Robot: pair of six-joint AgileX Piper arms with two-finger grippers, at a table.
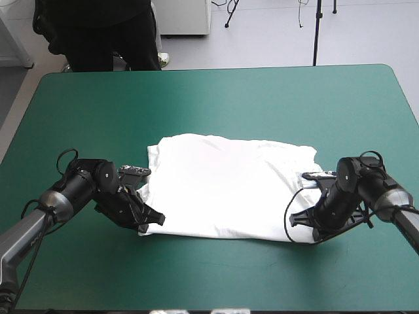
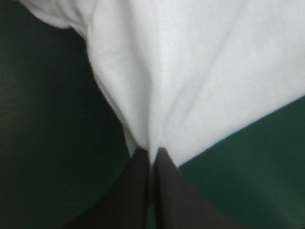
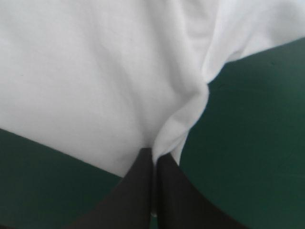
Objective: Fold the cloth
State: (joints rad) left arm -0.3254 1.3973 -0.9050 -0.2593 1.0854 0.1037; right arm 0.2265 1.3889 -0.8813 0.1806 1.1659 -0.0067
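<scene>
The white T-shirt (image 1: 226, 186) lies folded into a broad flat rectangle in the middle of the teal-green table. My left gripper (image 1: 152, 221) is low at its near left corner, shut on the T-shirt; in the left wrist view the T-shirt (image 2: 190, 81) puckers into the left gripper (image 2: 152, 151). My right gripper (image 1: 296, 222) is at the near right corner, shut on the T-shirt as well. In the right wrist view a ridge of the T-shirt (image 3: 95, 81) runs into the right gripper (image 3: 153, 152).
Bare teal-green cover (image 1: 216, 98) surrounds the T-shirt on all sides, with wide room toward the far edge and a narrower strip along the near edge (image 1: 216, 275).
</scene>
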